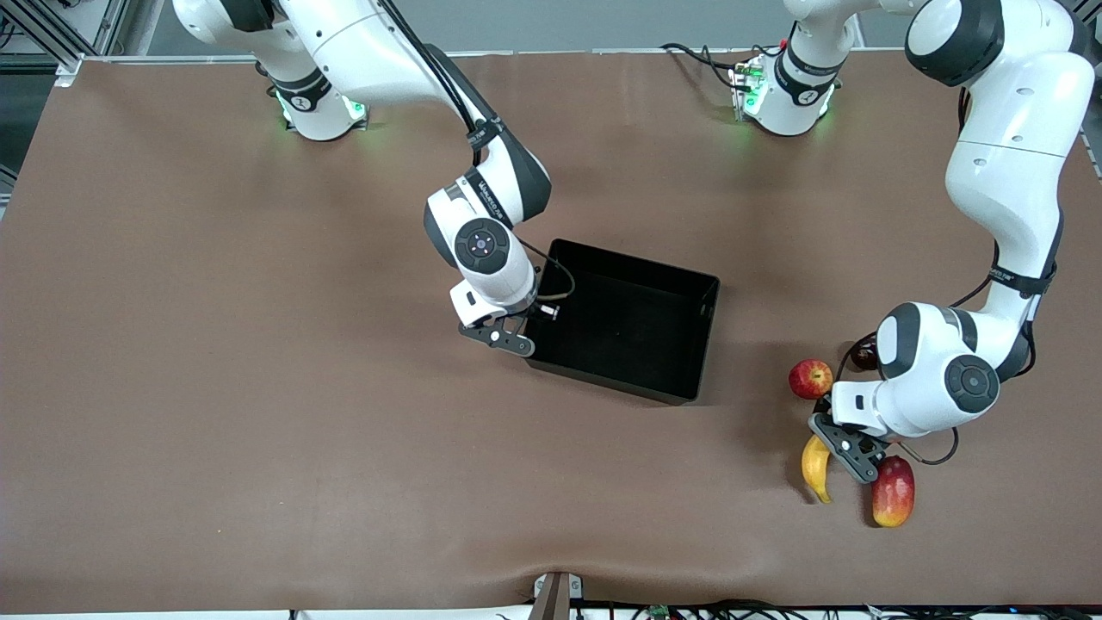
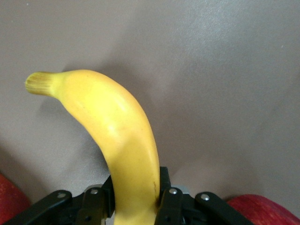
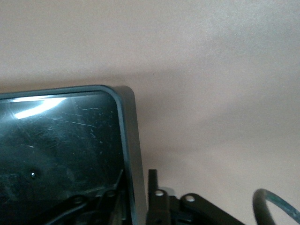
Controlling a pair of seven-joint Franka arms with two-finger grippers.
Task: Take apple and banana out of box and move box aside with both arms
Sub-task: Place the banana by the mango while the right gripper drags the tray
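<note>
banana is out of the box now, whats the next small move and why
Probably open the left end effector and let go: the banana it grips already lies on the table beside the apple, outside the box. The right end effector already straddles the box wall.

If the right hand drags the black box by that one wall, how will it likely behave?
The box looks empty and thin-walled, so probably light and slides easily on the table. Right hand straddles one wall near a corner, so it may pivot. Glossy plastic could slip.
</note>
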